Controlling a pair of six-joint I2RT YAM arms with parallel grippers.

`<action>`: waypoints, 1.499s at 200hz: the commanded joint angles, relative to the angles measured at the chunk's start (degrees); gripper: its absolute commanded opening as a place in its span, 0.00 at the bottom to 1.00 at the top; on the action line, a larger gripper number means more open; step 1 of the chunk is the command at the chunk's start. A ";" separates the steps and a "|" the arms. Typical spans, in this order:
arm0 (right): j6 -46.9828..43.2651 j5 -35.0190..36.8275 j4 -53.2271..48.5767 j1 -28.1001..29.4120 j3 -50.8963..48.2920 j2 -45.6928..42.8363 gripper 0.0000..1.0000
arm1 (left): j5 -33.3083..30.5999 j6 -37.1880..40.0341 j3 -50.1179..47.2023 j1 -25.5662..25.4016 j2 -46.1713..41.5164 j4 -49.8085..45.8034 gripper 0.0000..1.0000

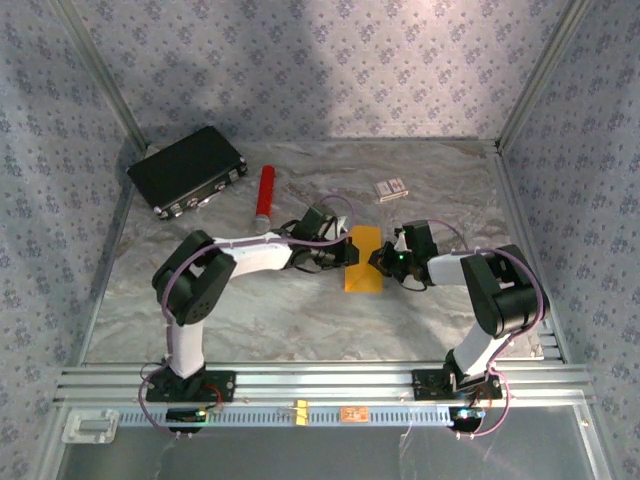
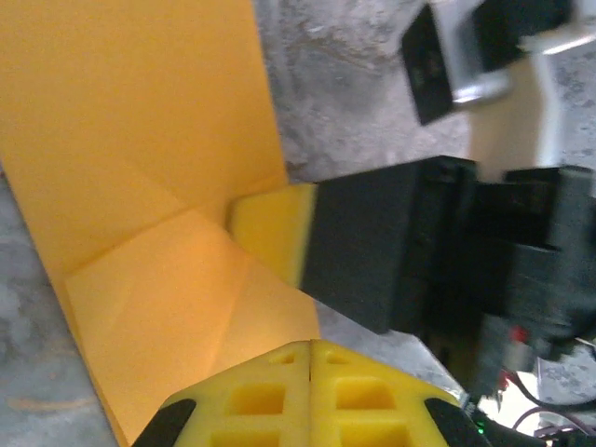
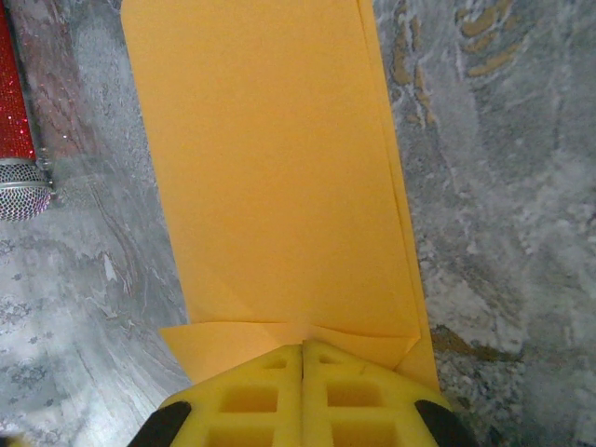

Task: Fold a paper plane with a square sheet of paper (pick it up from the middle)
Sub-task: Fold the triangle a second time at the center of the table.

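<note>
**Top view.** The sheet of paper point(image 1: 362, 262), orange-yellow and folded to a narrow upright strip, lies at the centre of the marbled table point(image 1: 250, 310). The left gripper point(image 1: 343, 256) meets its left edge and the right gripper point(image 1: 380, 262) its right edge. In the upper left lies a black case point(image 1: 188, 168), to its right a red cylinder point(image 1: 266, 195), and above the paper a small white-and-red box point(image 1: 391, 188).

**Left wrist view.** The left gripper point(image 2: 310, 382), at bottom centre, is clenched, its yellow fingertips meeting over the paper's point(image 2: 140, 130) creased lower portion. The right gripper point(image 2: 275, 233) enters from the right, its yellow tip resting on the paper's edge.

**Right wrist view.** The right gripper point(image 3: 303, 386) is clenched at the bottom edge of the paper point(image 3: 270, 168), where two small flaps show. Whether either claw pinches the paper cannot be told. The red cylinder point(image 3: 11, 84) lies at the left margin.
</note>
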 commanded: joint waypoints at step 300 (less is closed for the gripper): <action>-5.86 2.62 -15.44 -7.02 -3.20 -13.91 0.10 | -5.13 -2.04 -1.88 -5.12 0.86 -4.34 0.04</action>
